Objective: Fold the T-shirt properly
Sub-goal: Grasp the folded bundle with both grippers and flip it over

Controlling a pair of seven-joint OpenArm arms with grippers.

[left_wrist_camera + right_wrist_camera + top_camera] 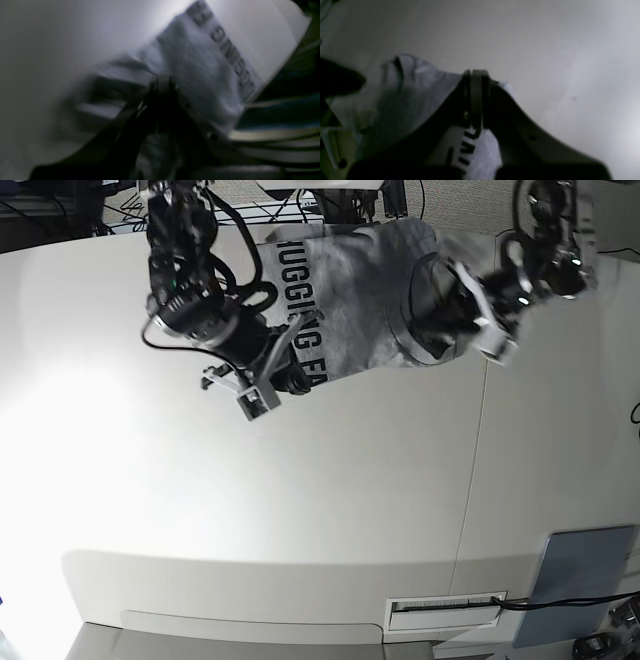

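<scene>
The heather-grey T-shirt [365,280] hangs bunched between my two arms at the far edge of the white table [300,510], with its black block lettering facing the base camera. My right gripper [297,377] is on the left in the base view, at the shirt's lower left corner. In the right wrist view it [476,75] is shut on a fold of the shirt [407,95]. My left gripper [418,330] is at the shirt's right side. In the left wrist view it [162,82] is shut on the cloth [200,65], with lettering showing beside it.
A blue-grey flat pad [580,580] lies at the table's front right corner, with cables beside it. A thin seam [470,480] runs front to back across the tabletop. A white slotted strip [445,608] sits at the front edge. Dark equipment and cables stand behind the table.
</scene>
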